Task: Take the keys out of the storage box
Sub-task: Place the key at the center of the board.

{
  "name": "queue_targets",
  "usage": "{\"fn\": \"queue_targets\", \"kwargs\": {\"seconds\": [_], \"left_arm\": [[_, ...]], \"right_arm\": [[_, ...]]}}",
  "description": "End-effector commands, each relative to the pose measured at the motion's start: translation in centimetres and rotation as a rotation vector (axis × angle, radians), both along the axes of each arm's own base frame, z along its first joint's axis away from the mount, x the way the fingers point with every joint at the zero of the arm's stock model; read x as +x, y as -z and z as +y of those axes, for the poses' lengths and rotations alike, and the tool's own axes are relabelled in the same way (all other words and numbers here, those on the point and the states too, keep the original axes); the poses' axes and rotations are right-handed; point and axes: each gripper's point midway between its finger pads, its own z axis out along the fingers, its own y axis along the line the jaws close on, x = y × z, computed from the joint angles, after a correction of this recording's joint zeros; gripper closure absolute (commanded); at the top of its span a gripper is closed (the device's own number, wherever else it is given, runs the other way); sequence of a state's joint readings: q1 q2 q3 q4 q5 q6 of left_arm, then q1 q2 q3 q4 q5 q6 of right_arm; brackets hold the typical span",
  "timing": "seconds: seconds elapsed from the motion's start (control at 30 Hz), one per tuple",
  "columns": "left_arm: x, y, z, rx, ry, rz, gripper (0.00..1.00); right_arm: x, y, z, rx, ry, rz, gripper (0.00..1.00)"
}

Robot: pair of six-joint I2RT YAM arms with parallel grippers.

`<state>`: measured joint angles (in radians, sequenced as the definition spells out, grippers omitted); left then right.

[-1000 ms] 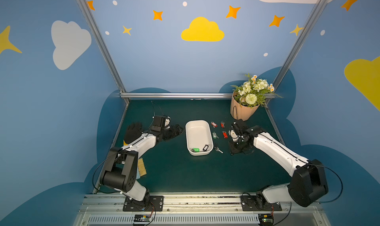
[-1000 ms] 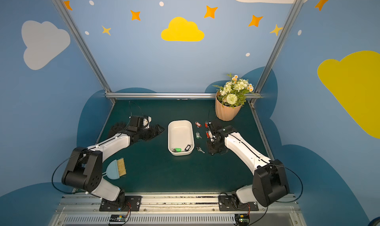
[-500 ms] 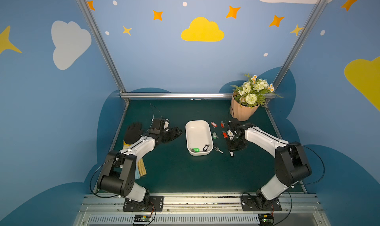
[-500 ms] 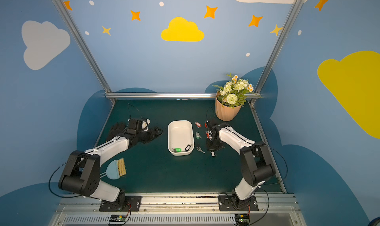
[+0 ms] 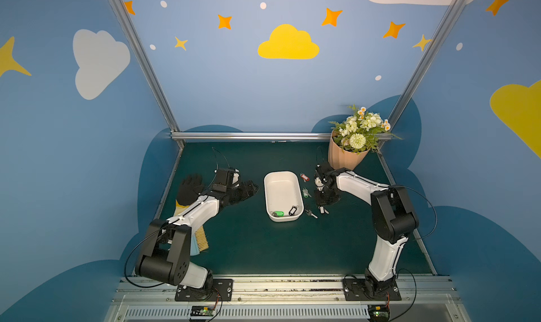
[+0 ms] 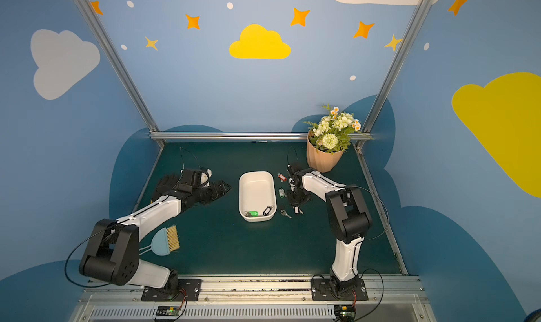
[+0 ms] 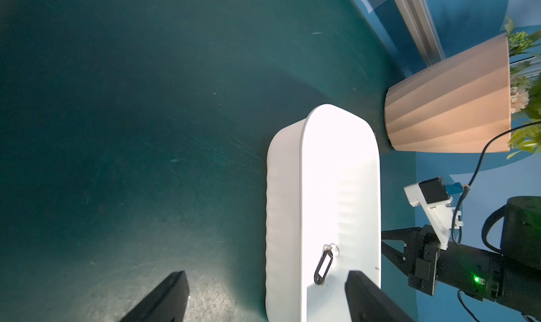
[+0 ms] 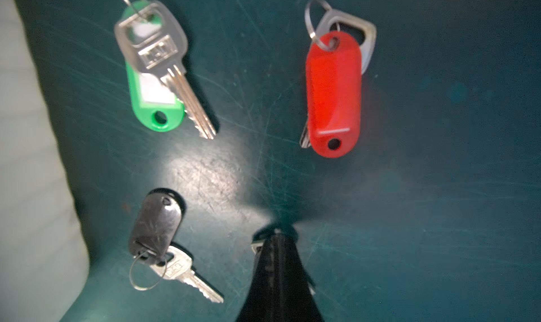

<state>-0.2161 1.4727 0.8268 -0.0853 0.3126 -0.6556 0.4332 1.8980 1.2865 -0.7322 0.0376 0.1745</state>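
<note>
The white storage box point(image 5: 281, 188) point(image 6: 256, 188) sits mid-mat. Two of the keys lie in its near end, one with a green tag point(image 5: 278, 213) and one with a black tag point(image 5: 293, 210) point(image 7: 323, 266). Right of the box, several keys lie on the mat: red tag point(image 5: 304, 177) point(image 8: 333, 95), green tag point(image 5: 306, 192) point(image 8: 155, 71), black tag point(image 5: 310, 213) point(image 8: 158, 226). My right gripper point(image 5: 323, 200) point(image 8: 275, 235) points down there, shut, with another black-tagged key point(image 5: 322, 209) partly hidden behind its tips. My left gripper point(image 5: 248, 188) point(image 7: 265, 273) stands open beside the box's left wall, holding nothing.
A ribbed peach flower pot point(image 5: 345, 159) stands at the back right, close behind my right arm. A black glove point(image 5: 190, 188) and a blue hand brush point(image 6: 167, 238) lie at the left under my left arm. Metal rails edge the mat.
My right arm has folded, its elbow drawn in nearer the base. My right gripper has shifted slightly left towards the box. Neither gripper's opening has changed.
</note>
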Motion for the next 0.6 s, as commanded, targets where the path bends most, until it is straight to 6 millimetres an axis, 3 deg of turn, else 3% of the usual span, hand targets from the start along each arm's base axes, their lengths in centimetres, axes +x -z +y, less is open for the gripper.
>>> {"fn": "queue_targets", "kwargs": {"seconds": [0.0, 0.13, 0.27, 0.43, 0.57], "left_arm": [[0.3, -1.5, 0.1, 0.038, 0.038, -0.036, 0.1], [0.2, -2.1, -0.2, 0.057, 0.094, -0.055, 0.1], [-0.1, -2.5, -1.4, 0.03, 0.186, -0.048, 0.12], [0.0, -1.8, -2.9, -0.047, 0.253, 0.022, 0.15], [0.9, -1.2, -4.2, -0.128, 0.283, 0.077, 0.18]], "right_arm": [[0.3, -0.3, -0.3, -0.013, 0.0, -0.009, 0.92], [-0.2, -1.4, -0.8, -0.027, 0.001, -0.01, 0.74], [-0.1, -4.9, -0.4, 0.003, -0.023, -0.045, 0.67], [0.2, -10.5, 2.6, 0.106, -0.136, -0.109, 0.61], [-0.3, -14.0, 6.9, 0.228, -0.29, -0.118, 0.56]]}}
